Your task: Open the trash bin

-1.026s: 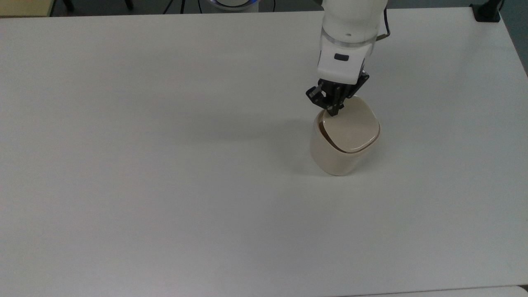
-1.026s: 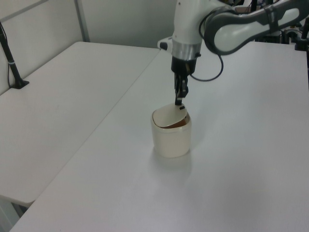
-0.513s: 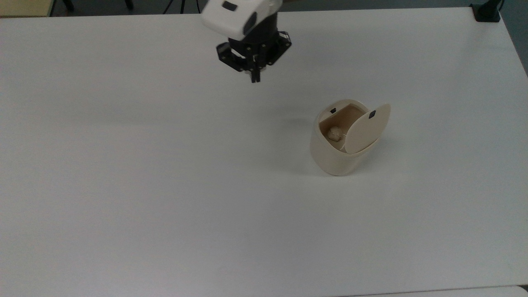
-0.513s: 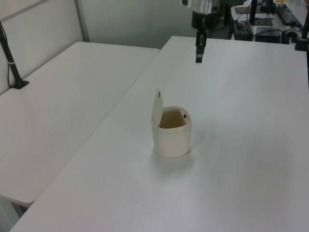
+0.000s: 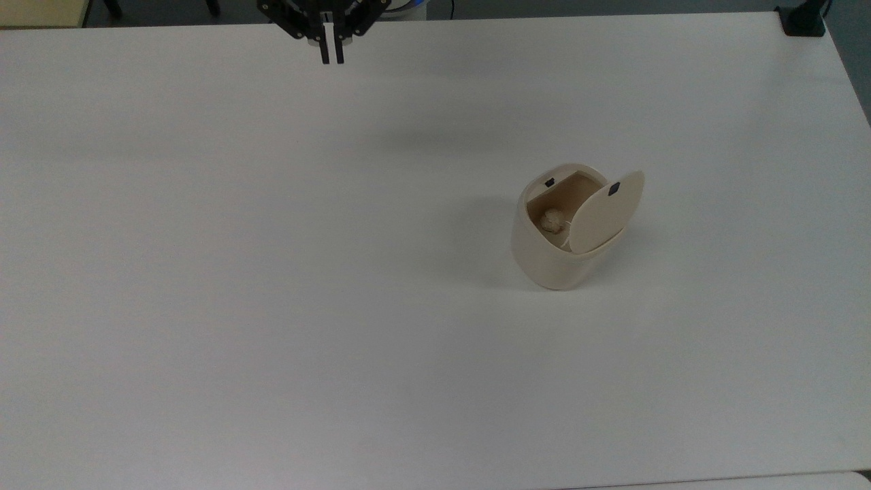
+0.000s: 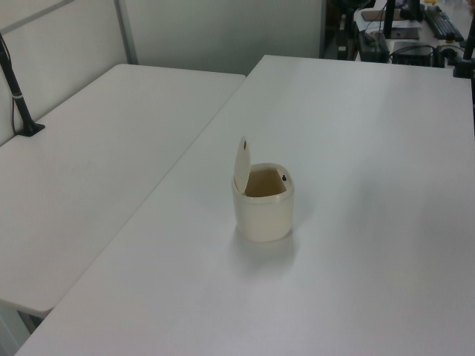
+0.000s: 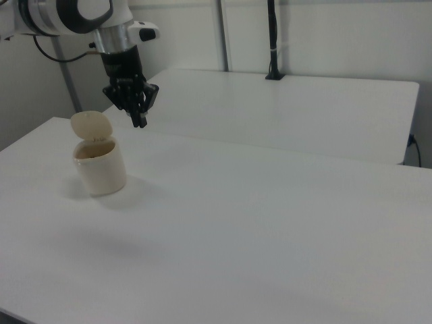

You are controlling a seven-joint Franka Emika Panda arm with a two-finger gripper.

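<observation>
Bin open; task judged complete.

The trash bin (image 5: 554, 252) is seen upright on the counter (image 5: 272, 306), at 3 o'clock in the top view, lid (image 5: 604, 211) raised. The end effector (image 5: 331, 56) is held near 12 o'clock, nearly closed, empty. No further move is judged necessary.

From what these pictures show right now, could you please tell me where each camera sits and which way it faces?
Top view: high above the white table, looking down; the black gripper hangs at the far edge.
Left view: raised, beside the table, facing the cream-beige plastic trash bin.
Right view: raised, opposite side; gripper and arm above the bin.
All three share the bin with its lid up.
</observation>
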